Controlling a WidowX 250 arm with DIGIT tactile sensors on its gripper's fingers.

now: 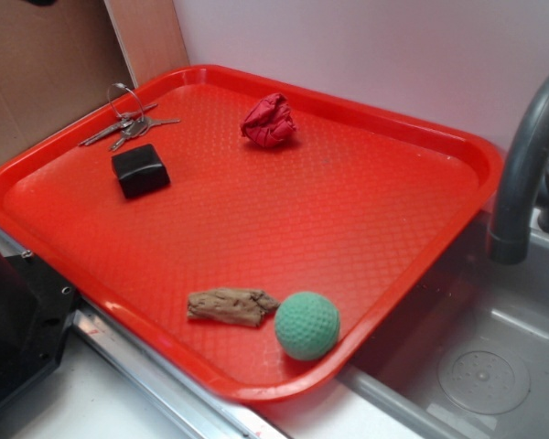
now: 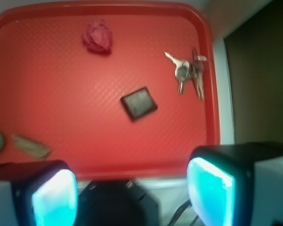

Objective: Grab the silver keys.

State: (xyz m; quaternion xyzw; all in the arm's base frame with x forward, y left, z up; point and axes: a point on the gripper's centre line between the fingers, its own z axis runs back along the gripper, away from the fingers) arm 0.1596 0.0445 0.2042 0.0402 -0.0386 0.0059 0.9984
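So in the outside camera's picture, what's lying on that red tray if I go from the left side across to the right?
Silver keys → black block → brown woody chunk → crumpled red cloth → green ball. All sit on the red tray; the keys and block overlap slightly in left-right span.

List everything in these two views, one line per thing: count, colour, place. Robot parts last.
tray: one, red, on the counter beside the sink
silver keys: one bunch, grey-silver on a wire ring, tray's far left corner in the exterior view
black block: one, black, just in front of the keys, apart from them
crumpled wad: one, red, far middle of the tray
brown chunk: one, brown, near edge of the tray
ball: one, green, beside the brown chunk
sink: one, grey metal, right of the tray
faucet: one, dark grey, over the sink
gripper: one, jaws wide apart, above the tray's edge, holding nothing
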